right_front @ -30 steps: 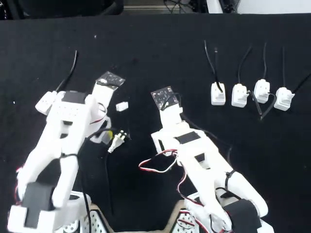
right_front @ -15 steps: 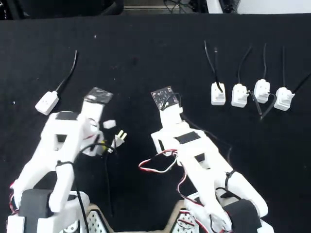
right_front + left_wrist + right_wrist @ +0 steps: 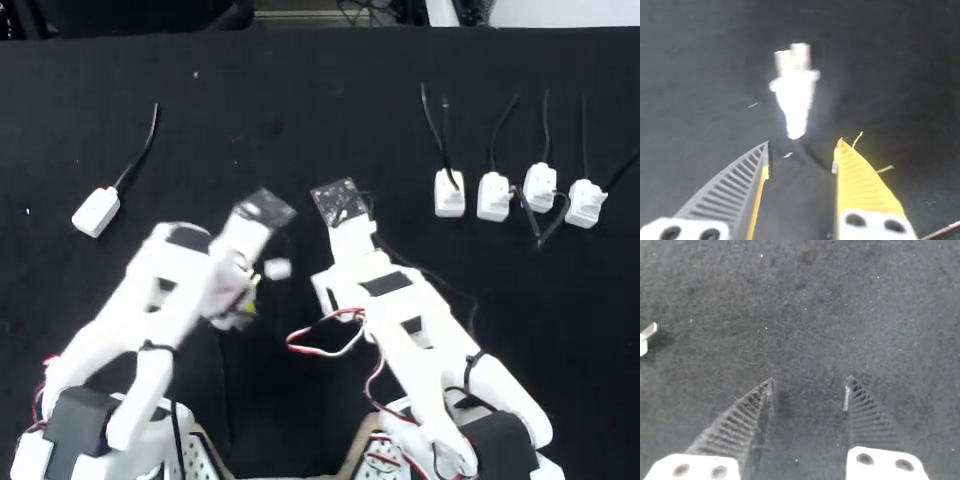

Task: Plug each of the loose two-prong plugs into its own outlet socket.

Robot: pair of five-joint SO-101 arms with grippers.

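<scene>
A white two-prong plug (image 3: 795, 92) lies on the black cloth just beyond my left gripper (image 3: 800, 147), prongs pointing away. Its dark cable runs back between the fingers, which stand apart and hold nothing. In the high view the left arm (image 3: 190, 270) reaches toward the table's middle. My right gripper (image 3: 807, 387) is open over bare cloth, and its arm (image 3: 385, 290) sits beside the left one. Several white outlet sockets (image 3: 493, 196) with black cables stand in a row at the back right.
Another white block on a black cable (image 3: 96, 211) lies at the far left. A small white piece (image 3: 646, 337) shows at the edge of the right wrist view. Red and white wires (image 3: 325, 335) loop by the right arm's base.
The left arm has swung to the right, toward the middle of the table, while the plug stayed about where it was. The right arm has not moved.
</scene>
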